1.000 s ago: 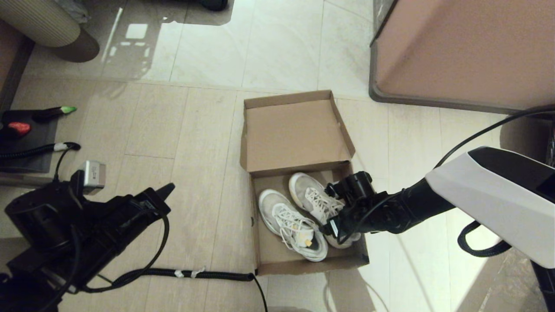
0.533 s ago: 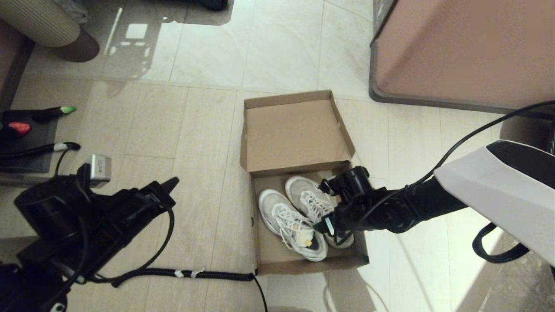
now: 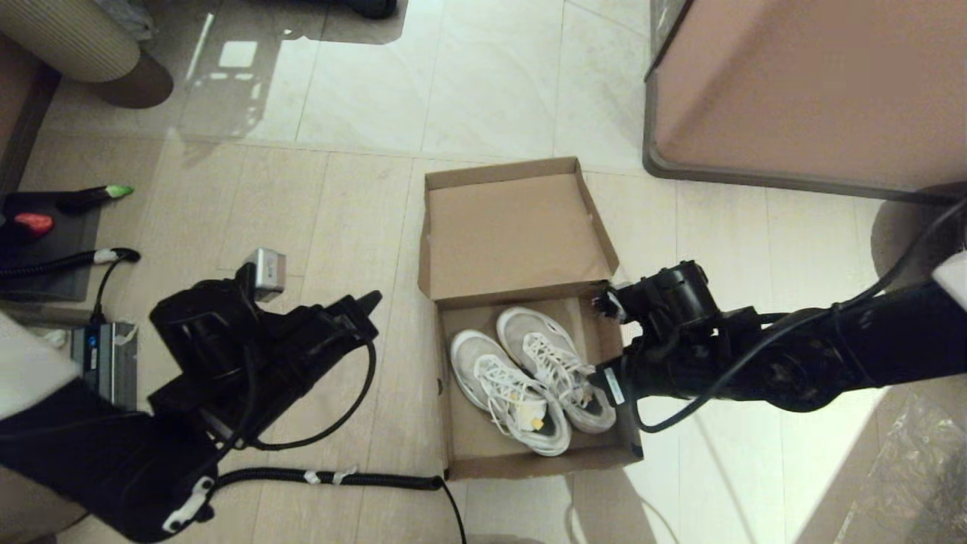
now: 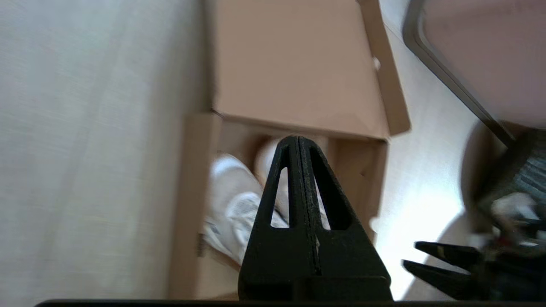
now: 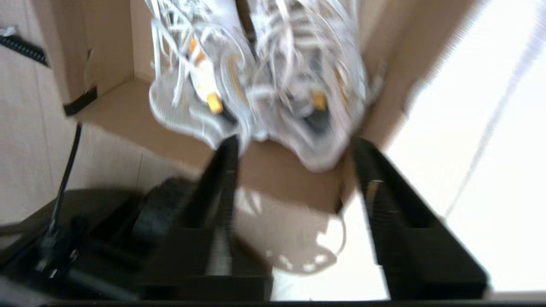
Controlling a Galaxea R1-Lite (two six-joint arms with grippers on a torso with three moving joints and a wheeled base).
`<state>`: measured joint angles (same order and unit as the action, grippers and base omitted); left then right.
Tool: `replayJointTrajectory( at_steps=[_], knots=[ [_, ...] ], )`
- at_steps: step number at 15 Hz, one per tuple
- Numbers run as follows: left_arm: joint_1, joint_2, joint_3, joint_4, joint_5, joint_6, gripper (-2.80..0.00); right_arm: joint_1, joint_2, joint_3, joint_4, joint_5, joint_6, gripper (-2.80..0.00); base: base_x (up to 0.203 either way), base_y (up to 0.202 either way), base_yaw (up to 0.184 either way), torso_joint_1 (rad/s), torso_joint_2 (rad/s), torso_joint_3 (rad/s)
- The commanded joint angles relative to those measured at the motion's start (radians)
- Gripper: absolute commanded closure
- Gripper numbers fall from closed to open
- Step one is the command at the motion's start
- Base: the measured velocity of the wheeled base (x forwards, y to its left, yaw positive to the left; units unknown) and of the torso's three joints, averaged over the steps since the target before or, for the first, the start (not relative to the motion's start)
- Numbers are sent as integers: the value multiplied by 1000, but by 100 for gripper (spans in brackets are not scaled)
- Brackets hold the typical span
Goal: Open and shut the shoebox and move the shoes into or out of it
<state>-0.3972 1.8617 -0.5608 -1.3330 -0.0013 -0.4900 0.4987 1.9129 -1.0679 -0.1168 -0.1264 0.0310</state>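
Observation:
The brown shoebox [image 3: 529, 461] stands open on the floor, its lid [image 3: 514, 234] folded back. Both white shoes lie inside side by side, the left one [image 3: 502, 389] and the right one [image 3: 555, 359], toes toward the lid. My right gripper [image 3: 608, 387] hovers at the box's right wall beside the right shoe's heel. In the right wrist view it [image 5: 294, 143] is open and empty, with the shoes [image 5: 264, 76] just ahead. My left gripper [image 3: 369, 304] is shut, left of the box, pointing at it. In the left wrist view its tip [image 4: 298, 138] stands before the shoes [image 4: 232, 200].
A large pinkish-brown cabinet [image 3: 808, 91] stands behind and right of the box. A black cable [image 3: 325, 477] runs along the floor to the box's near left corner. A dark mat [image 3: 45, 257] with small items lies at the far left.
My right gripper has drawn back to the right, from over the right shoe to the box's right wall. The left arm has swung right, toward the box. The shoes stay in the box.

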Motion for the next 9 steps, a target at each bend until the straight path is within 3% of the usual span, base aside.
replayJointTrajectory(
  at_steps=[1, 3, 5, 6, 9],
  knots=[
    [-23, 63, -30, -8, 1, -15, 0, -6, -117, 51, 7, -10, 11, 0, 0, 0, 0, 0, 0, 0],
    [-43, 111, -53, -11, 14, -20, 0, -66, -162, 92, 9, -16, 33, 0, 0, 0, 0, 0, 0, 0],
    [-63, 138, -54, -12, 92, -39, 0, -143, -161, 87, 8, 32, 70, 0, 0, 0, 0, 0, 0, 0],
    [-60, 141, -81, -11, 102, -56, 0, -168, -149, 84, 9, 66, 134, 0, 0, 0, 0, 0, 0, 0],
    [-54, 168, -156, -6, 37, -68, 0, -204, -146, 121, 11, 75, 245, 0, 0, 0, 0, 0, 0, 0]
  ],
)
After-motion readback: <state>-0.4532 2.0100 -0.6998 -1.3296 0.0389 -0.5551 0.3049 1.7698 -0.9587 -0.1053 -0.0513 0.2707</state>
